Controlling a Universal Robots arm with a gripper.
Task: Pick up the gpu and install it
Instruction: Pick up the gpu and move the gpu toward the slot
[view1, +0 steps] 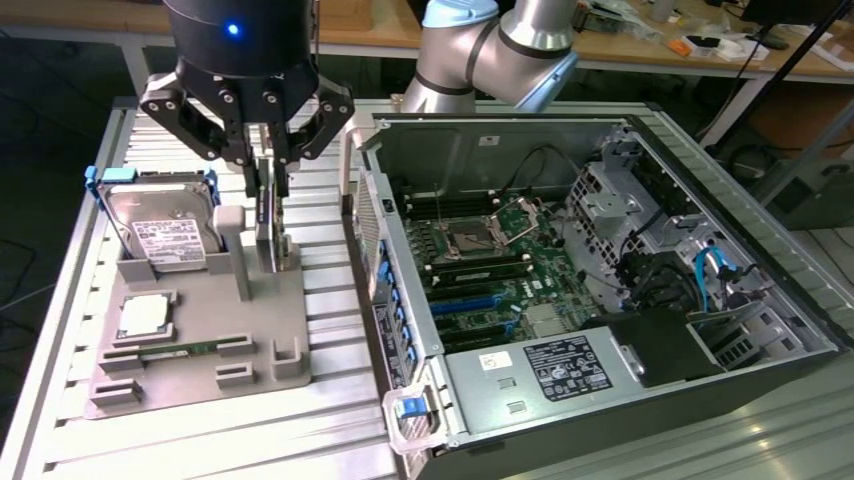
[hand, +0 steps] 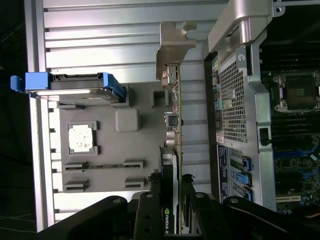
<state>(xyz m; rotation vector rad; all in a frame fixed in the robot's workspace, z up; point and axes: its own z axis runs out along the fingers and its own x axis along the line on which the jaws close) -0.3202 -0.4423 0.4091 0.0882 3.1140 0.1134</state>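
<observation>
Gpu (view1: 274, 225) (hand: 173, 130) on edge, upright over slot of gray holder (view1: 200, 340), silvery bracket at one end. Seated or lifted clear: cannot tell. Clamped on both flat sides by gripper (view1: 271, 185) (hand: 172, 182), near card's top edge. Just beside, toward exterior view's left: hard drive (view1: 160, 225) in blue frame, propped in same holder. Nearer exterior camera: CPU (view1: 144, 315) flat in recess, green RAM stick (view1: 187, 350) in groove. Toward exterior view's right: open computer case (view1: 481, 150), motherboard (view1: 514, 265) exposed. Beneath all: ribbed aluminium table (view1: 327, 320).
</observation>
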